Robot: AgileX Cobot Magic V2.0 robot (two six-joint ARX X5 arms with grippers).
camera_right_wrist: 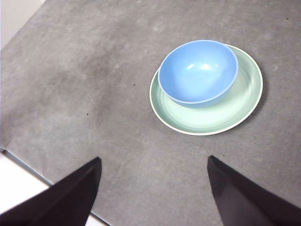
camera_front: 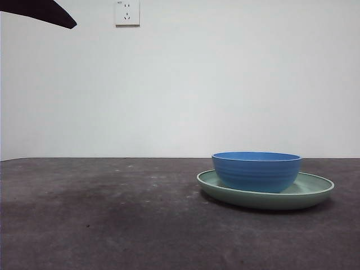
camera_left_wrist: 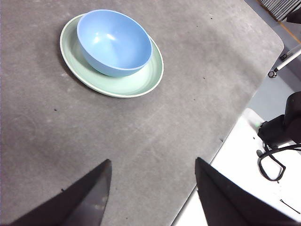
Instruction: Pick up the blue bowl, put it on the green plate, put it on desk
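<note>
Sitting alone: blue bowl (camera_front: 256, 170) on green plate (camera_front: 306, 192).

A white wall socket (camera_front: 127, 13) sits on the pale wall (camera_front: 225, 84).

Left gripper (camera_left_wrist: 153, 188) and right gripper (camera_right_wrist: 155, 188) — jaws spread, holding nothing.

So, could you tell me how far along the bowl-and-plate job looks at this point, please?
Done: the blue bowl already sits inside the green plate, off-centre toward one rim, and the plate rests on the desk. In hand: nothing. The left gripper and right gripper are both open, empty and well clear of the stack. Left: if the bowl must go back onto the desk, that step is not yet done.
</note>
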